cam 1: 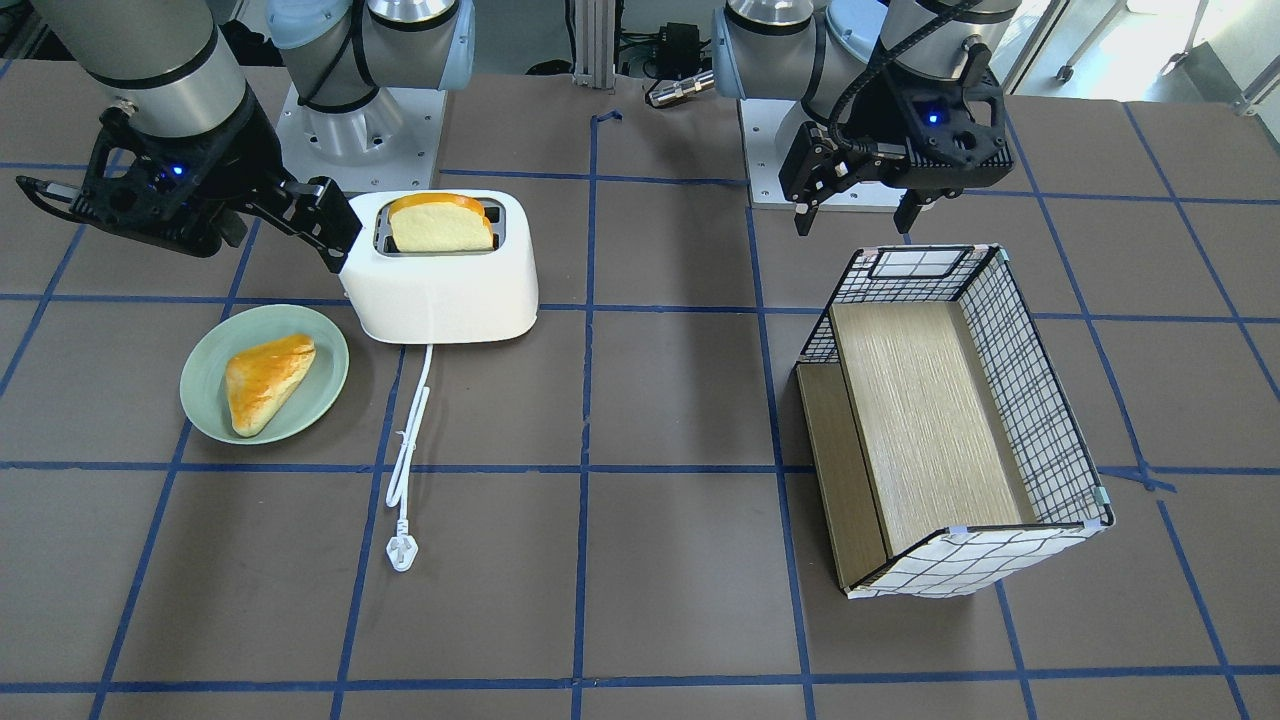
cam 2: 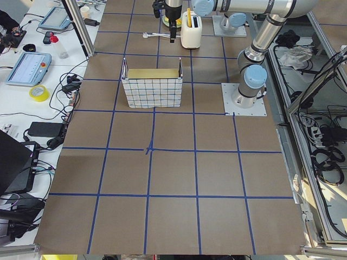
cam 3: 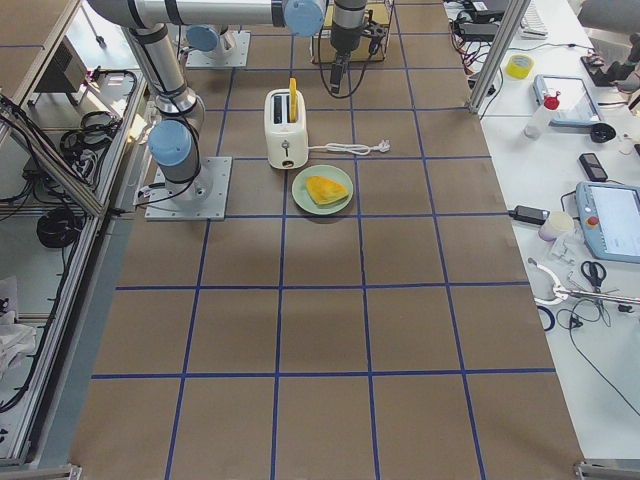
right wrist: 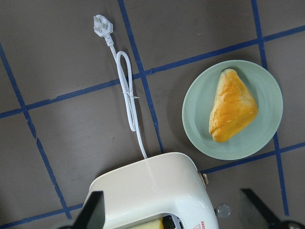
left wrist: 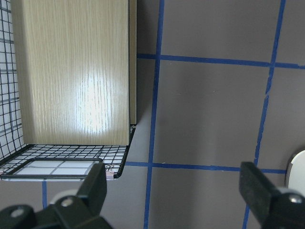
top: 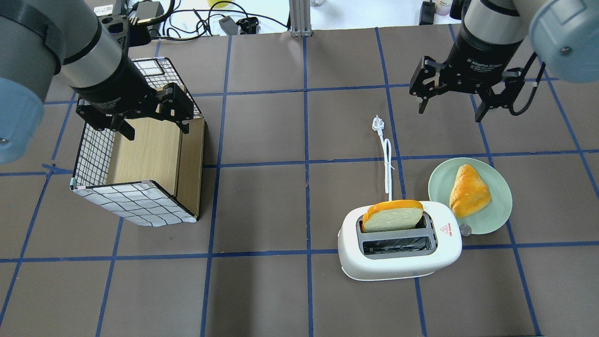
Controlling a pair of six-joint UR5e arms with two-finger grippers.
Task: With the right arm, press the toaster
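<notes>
The white two-slot toaster (top: 398, 262) stands on the table with a bread slice (top: 392, 217) upright in one slot. A red triangle mark is at its end toward the plate. It also shows in the right wrist view (right wrist: 147, 191). Its white cord runs to a loose plug (top: 377, 124). My right gripper (top: 450, 112) is open and empty, in the air beyond the plate and apart from the toaster. In the front view the right gripper (cam 1: 185, 225) has one finger close over the toaster's end. My left gripper (top: 157, 132) is open and empty above the checked box.
A pale green plate (top: 500, 206) with a golden pastry (top: 468, 192) lies right beside the toaster's marked end. The checked wire-pattern box (top: 135, 201) with a wooden inside stands under the left arm. Blue tape lines cross the brown table.
</notes>
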